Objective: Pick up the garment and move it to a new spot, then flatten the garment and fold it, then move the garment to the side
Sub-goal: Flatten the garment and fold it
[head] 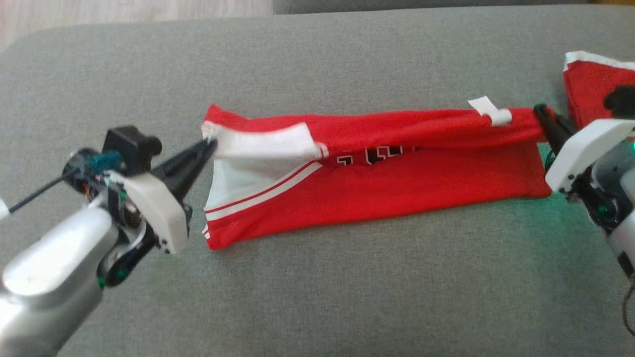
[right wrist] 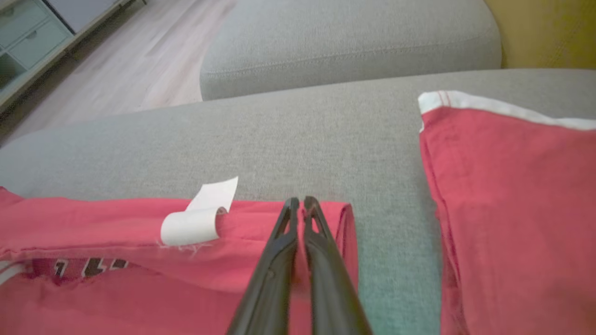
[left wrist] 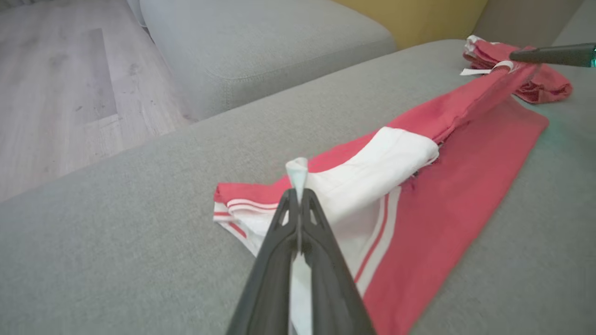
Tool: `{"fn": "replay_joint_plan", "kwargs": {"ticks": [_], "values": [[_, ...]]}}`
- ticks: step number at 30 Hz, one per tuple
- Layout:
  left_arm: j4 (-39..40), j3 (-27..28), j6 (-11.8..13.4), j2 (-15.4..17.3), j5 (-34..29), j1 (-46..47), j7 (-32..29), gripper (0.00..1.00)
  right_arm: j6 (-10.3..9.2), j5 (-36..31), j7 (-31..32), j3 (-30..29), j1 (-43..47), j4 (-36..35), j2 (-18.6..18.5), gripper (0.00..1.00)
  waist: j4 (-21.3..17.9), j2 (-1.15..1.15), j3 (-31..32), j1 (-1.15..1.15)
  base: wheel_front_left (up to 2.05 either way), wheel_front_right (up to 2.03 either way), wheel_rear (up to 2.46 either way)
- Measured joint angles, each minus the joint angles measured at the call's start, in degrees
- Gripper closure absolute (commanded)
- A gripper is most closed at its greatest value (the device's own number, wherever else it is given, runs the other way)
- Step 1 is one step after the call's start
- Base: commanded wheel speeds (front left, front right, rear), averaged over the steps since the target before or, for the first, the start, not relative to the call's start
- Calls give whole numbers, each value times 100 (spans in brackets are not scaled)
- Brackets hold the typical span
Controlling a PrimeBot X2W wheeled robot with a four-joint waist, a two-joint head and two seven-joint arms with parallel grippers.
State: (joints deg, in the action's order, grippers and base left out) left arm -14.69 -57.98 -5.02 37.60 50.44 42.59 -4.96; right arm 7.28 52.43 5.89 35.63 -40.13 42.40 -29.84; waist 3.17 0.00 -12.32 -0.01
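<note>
A red garment with white trim and a white label lies stretched across the grey couch cushion, its upper layer lifted and folded partway over. My left gripper is shut on the white-trimmed left end. My right gripper is shut on the garment's right end, near the white label. The upper edge runs taut between the two grippers. Black and white lettering peeks out under the raised layer.
A second red piece with white trim lies at the cushion's far right, just beyond my right gripper. Another grey cushion stands behind, with wooden floor past the couch's edge.
</note>
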Motion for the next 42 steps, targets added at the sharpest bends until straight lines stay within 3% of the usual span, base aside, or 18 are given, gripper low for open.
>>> {"fn": "replay_joint_plan", "kwargs": {"ticks": [10,19,20,21,22,31,42], "values": [[1084,-287,63,638,523,-477,-983,100,0,382,675,498,257,-442,-450,100,-67,0,191,0,0,0,0],[1261,-399,182,676,553,-562,-1118,100,0,434,1102,834,268,-479,-544,100,-138,0,148,1,0,0,0],[1256,-417,208,672,550,-563,-1117,67,0,456,1168,855,282,-456,-548,80,-146,0,156,1,0,0,0],[1234,-437,209,666,545,-566,-1111,29,0,455,1177,861,310,-432,-555,0,-154,0,165,1,0,0,0],[1201,-459,219,647,544,-575,-1106,0,0,466,1181,860,331,-364,-553,0,-162,0,177,1,0,0,0],[921,-298,581,474,420,-834,-452,0,0,602,802,498,316,-308,-549,0,-243,0,361,1,0,0,0],[720,709,1419,14,448,-948,1419,0,0,474,-525,-119,129,-537,-441,0,-291,0,591,1,0,0,0]]}}
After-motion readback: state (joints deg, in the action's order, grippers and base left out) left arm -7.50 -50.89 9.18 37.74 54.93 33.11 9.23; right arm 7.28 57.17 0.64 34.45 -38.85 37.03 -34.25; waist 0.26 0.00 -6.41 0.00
